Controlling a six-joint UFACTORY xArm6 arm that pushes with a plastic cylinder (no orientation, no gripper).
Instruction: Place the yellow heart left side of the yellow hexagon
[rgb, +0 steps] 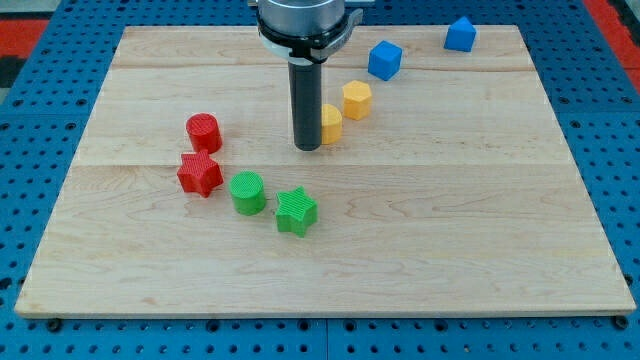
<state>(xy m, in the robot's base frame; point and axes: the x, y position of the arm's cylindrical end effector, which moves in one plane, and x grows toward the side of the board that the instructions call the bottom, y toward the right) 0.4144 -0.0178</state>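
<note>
In the camera view, our rod comes down from the view's top and my tip (307, 147) rests on the wooden counter (480, 230), touching or just beside the left edge of the yellow heart (330, 124), which the rod partly hides. We carry no gripper, so there is nothing to report as spread or pressed together. The yellow hexagon (357, 99) sits just up and to the right of the heart, the two nearly touching. A blue cube (384, 59) lies further up-right, and another blue block (460, 34) near the top right corner. To the view's left stand a red cylinder (203, 132) and a red star (200, 173); below them, a green cylinder (247, 192) and a green star (296, 211).

We judge the pushing step is nearly done: the heart already lies left of the hexagon, though somewhat lower. Next, we would need to come around beneath the heart and nudge it gently upward to level it, without shoving it into the hexagon.
</note>
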